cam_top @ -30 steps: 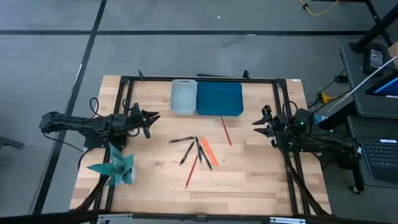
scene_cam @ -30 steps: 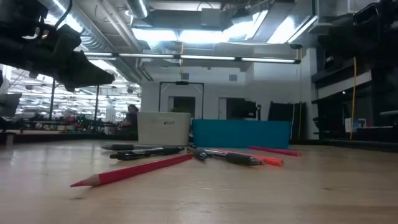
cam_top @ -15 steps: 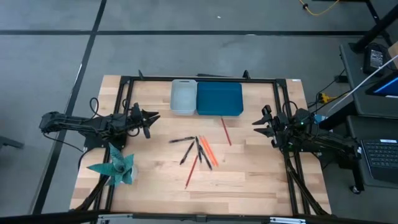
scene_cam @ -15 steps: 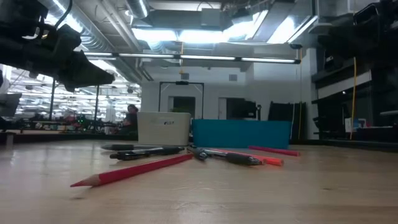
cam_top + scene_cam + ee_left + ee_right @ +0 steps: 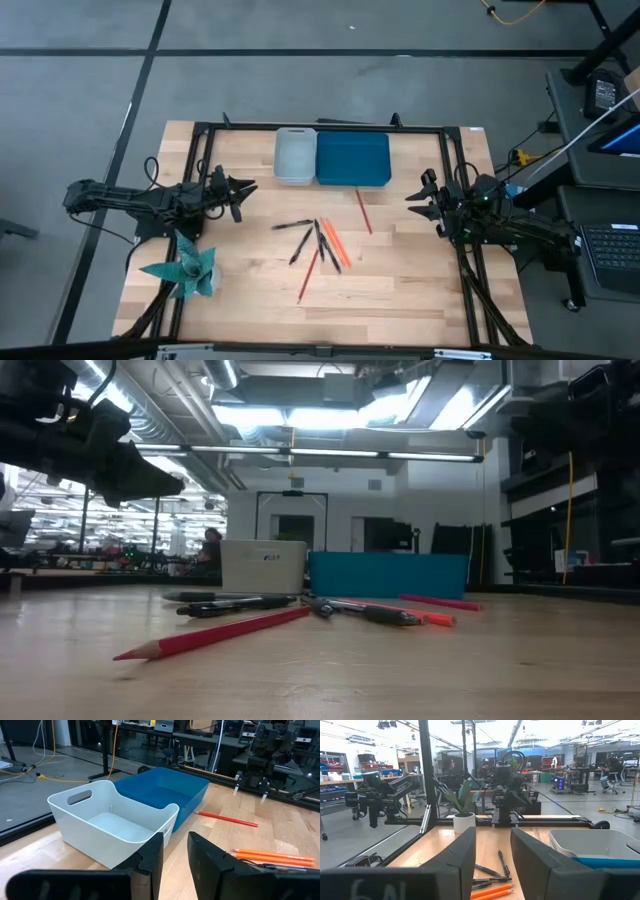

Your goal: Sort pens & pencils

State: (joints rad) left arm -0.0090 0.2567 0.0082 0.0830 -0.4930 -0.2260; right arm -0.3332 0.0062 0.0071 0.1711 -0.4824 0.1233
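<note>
From above, the left gripper (image 5: 243, 187) at nine o'clock and right gripper (image 5: 413, 197) at three wait open, holding nothing. Reach slowly for one stick. From the table, black pens (image 5: 238, 603) and red pencils (image 5: 215, 633) lie mixed at the middle, thin and straight.

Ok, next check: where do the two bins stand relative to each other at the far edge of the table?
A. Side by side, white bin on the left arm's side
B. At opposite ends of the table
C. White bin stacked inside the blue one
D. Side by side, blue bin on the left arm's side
A: the high view shows the white bin right beside the blue bin, on the left arm's side.
</note>
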